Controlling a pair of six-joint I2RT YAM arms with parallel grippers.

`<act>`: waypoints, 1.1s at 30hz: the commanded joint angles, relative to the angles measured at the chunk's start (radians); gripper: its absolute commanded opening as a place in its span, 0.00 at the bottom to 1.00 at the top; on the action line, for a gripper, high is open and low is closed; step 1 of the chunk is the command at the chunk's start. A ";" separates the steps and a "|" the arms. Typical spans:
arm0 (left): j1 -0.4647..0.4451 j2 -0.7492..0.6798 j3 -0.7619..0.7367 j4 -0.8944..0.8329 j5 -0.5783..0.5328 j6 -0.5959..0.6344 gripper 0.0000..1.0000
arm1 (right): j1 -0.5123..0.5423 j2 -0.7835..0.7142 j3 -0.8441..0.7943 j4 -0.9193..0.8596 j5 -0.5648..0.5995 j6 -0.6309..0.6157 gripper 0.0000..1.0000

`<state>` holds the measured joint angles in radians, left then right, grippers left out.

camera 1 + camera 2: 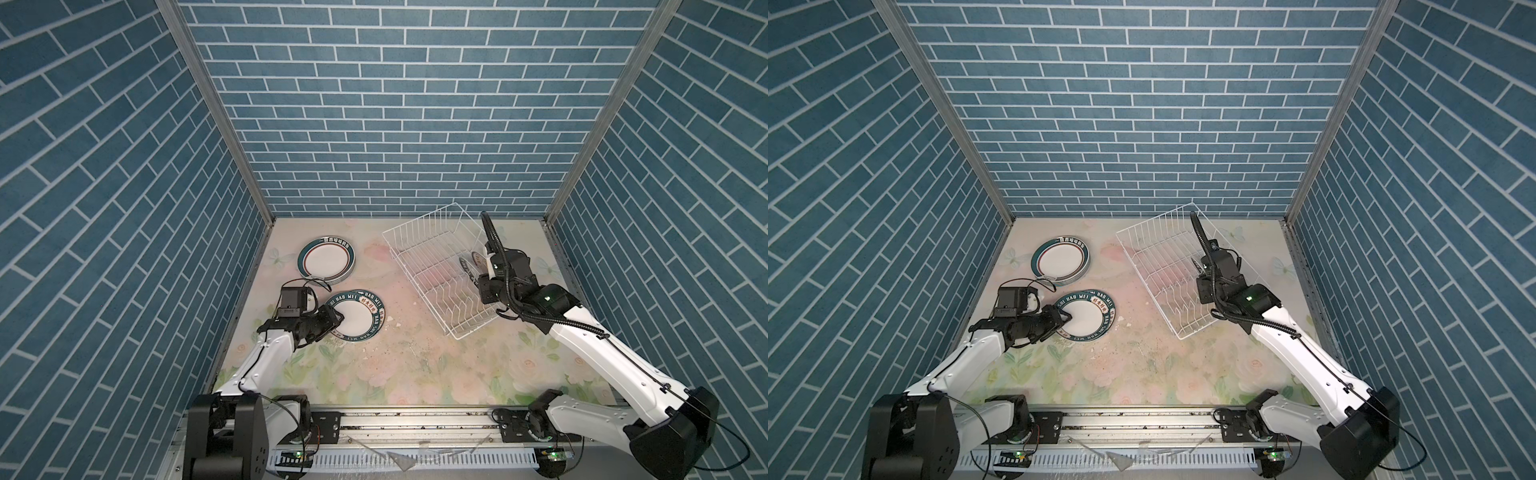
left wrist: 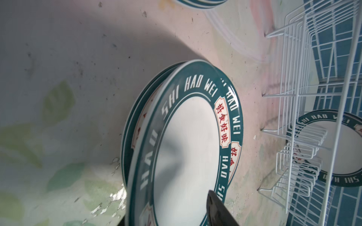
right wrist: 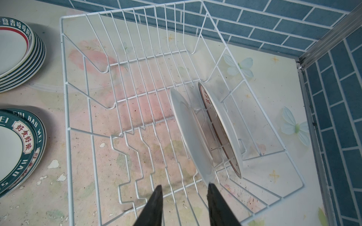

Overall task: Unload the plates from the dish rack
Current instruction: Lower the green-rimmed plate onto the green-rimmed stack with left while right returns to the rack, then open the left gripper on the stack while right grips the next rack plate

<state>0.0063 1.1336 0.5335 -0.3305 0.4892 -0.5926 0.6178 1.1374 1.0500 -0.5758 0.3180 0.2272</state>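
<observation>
- Clock read on the top views, 12 at the back wall.
- Left gripper (image 1: 339, 322), 8 o'clock on the floral-print table top (image 1: 415, 374): at the rim of the near stack. Only one finger (image 2: 219, 211) is in wrist frame, so I cannot tell its spread.
- Near stack of round white plates with dark green lettered rims (image 1: 357, 318), 9 o'clock: top plate offset, at least two, count unsure.
- Right gripper (image 3: 185, 185), 3 o'clock: jaws apart, nothing between.
- White wire dish rack (image 1: 432, 270), 2 o'clock: two upright plates (image 3: 190, 133), largely hidden by the arm from above.
- Far stack of green-and-red-ringed plates (image 1: 326, 261), 10 o'clock: about six rims.

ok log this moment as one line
left gripper: at rim of near plate stack | right gripper: jaws open over dish rack, nothing held | in rack: two upright plates
</observation>
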 commanded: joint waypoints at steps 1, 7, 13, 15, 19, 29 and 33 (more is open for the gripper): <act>0.003 0.008 0.024 -0.018 -0.018 0.024 0.53 | 0.003 0.003 -0.009 0.001 -0.017 -0.034 0.39; 0.000 0.019 0.032 -0.040 -0.054 0.027 0.58 | 0.003 0.015 -0.008 0.001 -0.025 -0.037 0.39; -0.036 0.044 0.068 -0.082 -0.115 0.034 0.61 | 0.002 0.005 -0.011 0.006 -0.039 -0.040 0.39; -0.050 0.052 0.075 -0.080 -0.125 0.029 0.61 | 0.003 0.001 -0.013 0.006 -0.042 -0.041 0.39; -0.083 0.063 0.106 -0.125 -0.192 0.034 0.62 | 0.003 -0.004 -0.017 0.004 -0.041 -0.043 0.39; -0.098 0.082 0.126 -0.150 -0.238 0.040 0.68 | 0.003 0.011 -0.015 0.007 -0.053 -0.052 0.39; -0.098 0.031 0.113 -0.128 -0.228 0.039 0.69 | 0.003 0.025 -0.011 -0.005 -0.049 -0.072 0.39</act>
<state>-0.0860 1.1992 0.6376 -0.4580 0.2699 -0.5659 0.6178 1.1481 1.0500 -0.5728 0.2726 0.2043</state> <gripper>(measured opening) 0.690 0.393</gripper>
